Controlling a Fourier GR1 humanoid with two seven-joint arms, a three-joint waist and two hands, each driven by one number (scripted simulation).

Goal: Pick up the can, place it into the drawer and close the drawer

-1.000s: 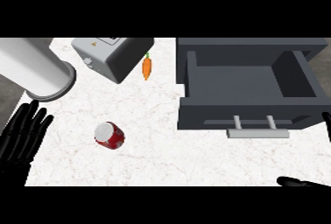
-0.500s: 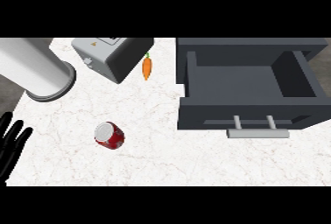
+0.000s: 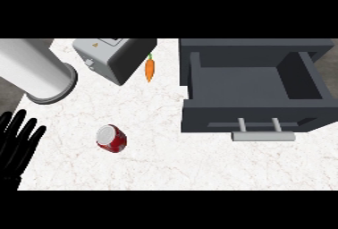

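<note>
One drawer (image 3: 251,85) here, pulled wide open on the white marble worktop (image 3: 171,156), only its bare grey floor showing inside and its single bar handle (image 3: 263,136) out front. Well left of the drawer's front lies the one red can (image 3: 112,138), out on the worktop and touched by nothing; just left of the drawer's back corner sits one carrot (image 3: 149,70), then one toaster (image 3: 109,56), then one big white cylinder (image 3: 36,71) farthest off. One hand in sight, the left hand (image 3: 12,156), far left of the drawer beyond the can, fingers (image 3: 25,134) straight and spread, holding nothing.
</note>
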